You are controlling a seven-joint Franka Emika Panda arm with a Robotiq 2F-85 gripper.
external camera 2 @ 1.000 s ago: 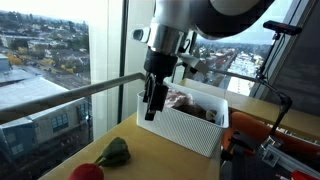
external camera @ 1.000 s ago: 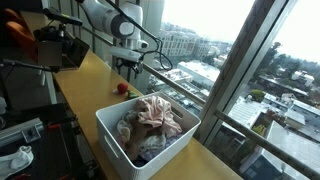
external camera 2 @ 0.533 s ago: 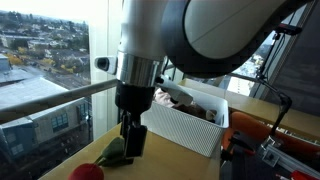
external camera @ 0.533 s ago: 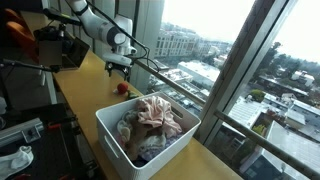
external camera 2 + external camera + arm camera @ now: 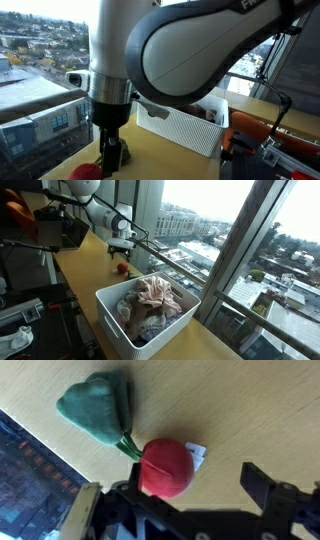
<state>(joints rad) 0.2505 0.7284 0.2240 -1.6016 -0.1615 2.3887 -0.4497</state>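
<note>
the red toy radish (image 5: 165,468) lies on its side on the wooden table (image 5: 250,410), well apart from the white basket (image 5: 112,318) and out in the open, where nothing crowds it. its green leaves (image 5: 95,405) lie flat on the wood, pointing away from the bulb, so it rests steady without any prop. the gripper (image 5: 110,158) hangs straight above the radish, nearer to the basket than the arm's bulk. its fingers (image 5: 268,488) are spread wide apart, one to each side of the bulb, clamped on nothing and apparently clear of it. the basket itself is heaped with crumpled cloth (image 5: 152,298), which its walls keep in.
</note>
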